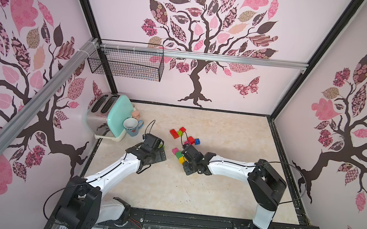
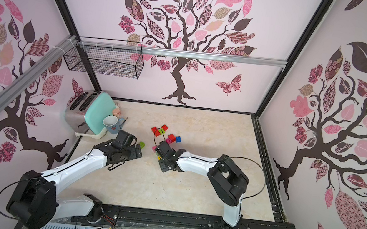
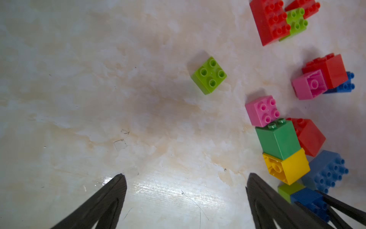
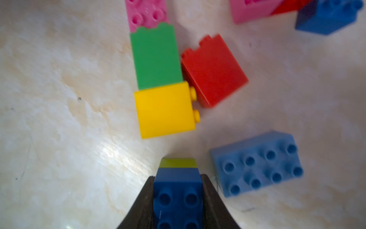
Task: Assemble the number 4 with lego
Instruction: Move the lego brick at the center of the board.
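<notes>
While blue brick (image 4: 178, 194) held, yellow brick (image 4: 165, 110) ahead

This is a robot test cell in a lab, dressed up as a corner of a home kitchen. The walls carry pink wallpaper (image 1: 264, 89) with a printed tree, but a black frame post (image 1: 84, 0) and an aluminium rail (image 1: 208, 56) show the booth structure. A toaster (image 1: 106, 117), a mug (image 1: 132, 126) and a hanging wire basket (image 1: 126, 64) give the kitchen look. The left arm (image 1: 111, 170) and the right arm (image 1: 230, 167) of a robot stand on a black base rail (image 1: 188, 222) at the front edge of the marble-pattern table (image 1: 216, 190).
</notes>
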Controlling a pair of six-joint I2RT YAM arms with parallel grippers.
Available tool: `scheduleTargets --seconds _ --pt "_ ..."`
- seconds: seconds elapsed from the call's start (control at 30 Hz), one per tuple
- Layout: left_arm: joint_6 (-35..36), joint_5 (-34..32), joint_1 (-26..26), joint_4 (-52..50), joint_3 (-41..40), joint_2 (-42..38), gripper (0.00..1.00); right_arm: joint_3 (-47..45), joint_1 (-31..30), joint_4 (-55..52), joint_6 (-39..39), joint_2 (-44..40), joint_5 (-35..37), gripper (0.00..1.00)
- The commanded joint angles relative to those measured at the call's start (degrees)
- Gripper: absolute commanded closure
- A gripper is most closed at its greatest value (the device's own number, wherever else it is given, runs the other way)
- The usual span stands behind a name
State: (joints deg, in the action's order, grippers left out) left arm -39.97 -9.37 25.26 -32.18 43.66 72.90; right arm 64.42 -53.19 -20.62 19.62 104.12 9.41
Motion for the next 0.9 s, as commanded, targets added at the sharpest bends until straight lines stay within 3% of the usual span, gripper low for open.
scheduleTargets --seconds 0.0,0.17,0.27,0.47,0.6,0.7,0.77,0.87 --pt "0.74 0.63 1.80 1.20 1.07 2.19 0.02 -6.91 0.06 -11.63 7.17 -0.35 -1.55 1.00" --pt "0.29 3.11 2.12 2.90 1.63 4.69 0.02 -5.70 0.15 -12.93 8.48 -1.18 -6.74 0.85" --pt "0.67 3.12 2.16 2.66 2.44 5.40 0.02 -3.52 0.08 -11.88 9.24 -2.29 -8.45 0.71" --pt "1.37 3.61 2.14 2.32 3.50 6.38 0.02 0.00 0.15 -11.69 9.99 -4.37 -6.99 0.37" --pt "1.44 3.21 2.17 1.61 4.35 6.72 0.02 -0.46 0.70 -10.72 10.10 -7.01 -6.42 0.30" --pt "1.71 3.17 2.16 1.26 5.10 6.71 0.02 -0.94 0.94 -7.29 8.23 -11.28 -4.26 0.12" --pt "1.65 3.05 2.14 0.94 5.47 6.81 0.02 -1.73 2.22 -3.21 6.29 -13.76 -4.81 0.10" --pt "1.21 2.14 2.15 0.29 6.08 6.64 0.02 -4.62 7.50 5.43 3.84 -15.68 -11.25 0.13"
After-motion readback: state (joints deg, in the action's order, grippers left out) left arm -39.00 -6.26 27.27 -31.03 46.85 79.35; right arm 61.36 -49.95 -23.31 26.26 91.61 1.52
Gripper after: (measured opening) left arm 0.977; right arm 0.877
